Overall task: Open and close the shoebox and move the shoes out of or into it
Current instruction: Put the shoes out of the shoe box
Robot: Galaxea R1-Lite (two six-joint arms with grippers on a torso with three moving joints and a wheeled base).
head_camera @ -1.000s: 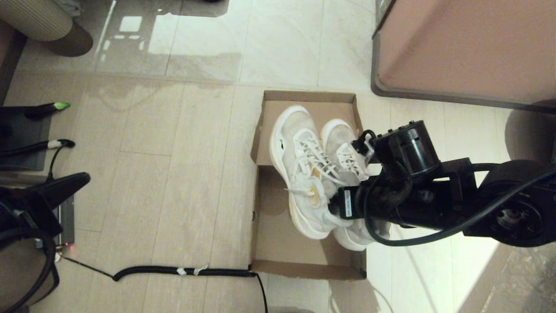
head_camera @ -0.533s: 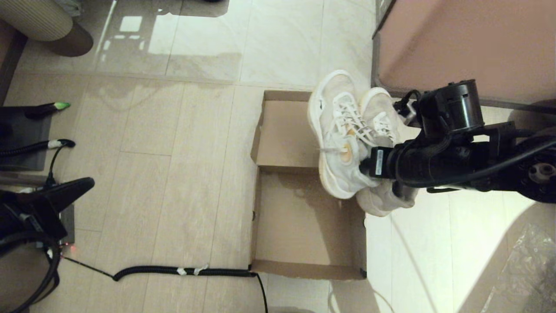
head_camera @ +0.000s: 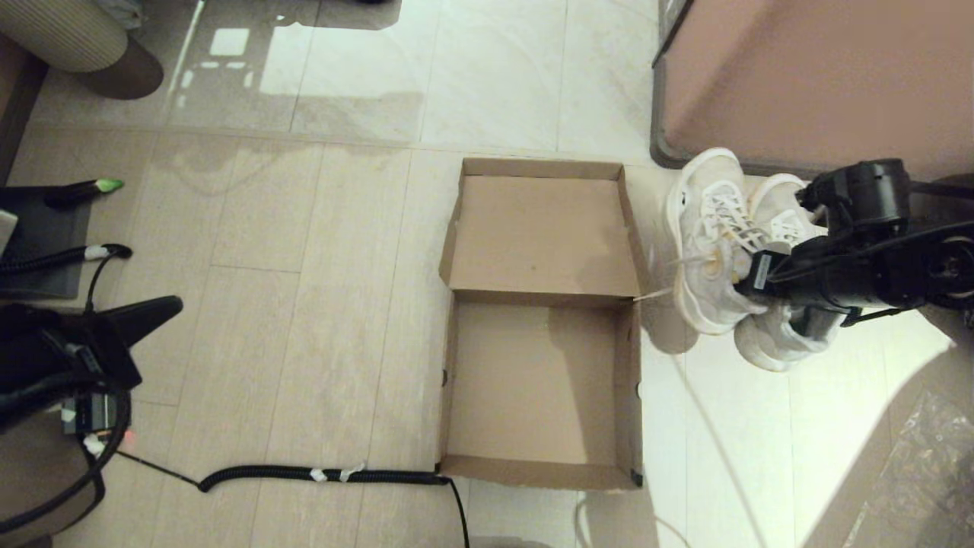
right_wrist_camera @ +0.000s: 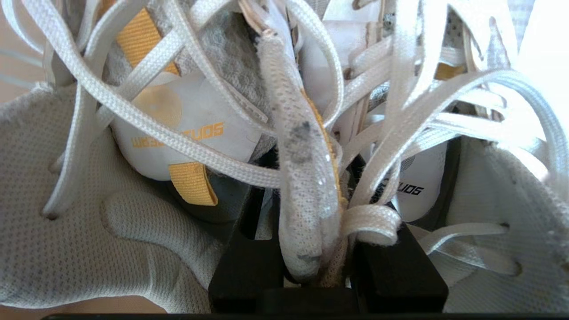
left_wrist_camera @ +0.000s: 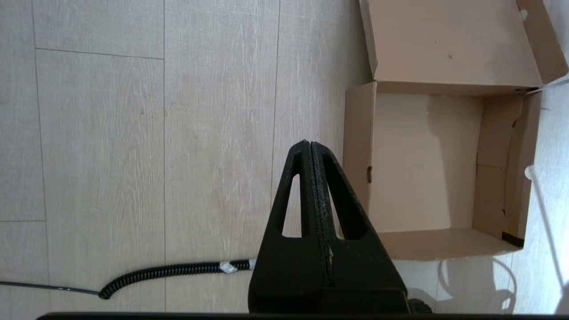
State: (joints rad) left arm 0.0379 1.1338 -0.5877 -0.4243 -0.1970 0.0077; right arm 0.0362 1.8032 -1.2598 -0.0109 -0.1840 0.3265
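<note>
The brown cardboard shoebox (head_camera: 533, 365) lies open on the floor with its lid flap (head_camera: 540, 228) folded back flat; nothing is inside it. It also shows in the left wrist view, the shoebox (left_wrist_camera: 426, 160) empty. The pair of white sneakers (head_camera: 715, 251) is to the right of the box, over the pale tiles. My right gripper (head_camera: 749, 278) is shut on the inner collars of both shoes (right_wrist_camera: 306, 178), pinched together between its fingers (right_wrist_camera: 249, 262). My left gripper (left_wrist_camera: 310, 146) is shut on nothing, left of the box above the wooden floor.
A large pinkish-brown block with a grey rim (head_camera: 806, 84) stands just behind the shoes at the back right. A black coiled cable (head_camera: 319, 476) runs along the floor to the box's near left corner. Dark equipment (head_camera: 38, 243) sits at the left edge.
My right gripper has carried the pair of shoes up out of the box and rightward, past its right wall, to the tiles beside it. The box now stands empty. The left arm has barely shifted.
</note>
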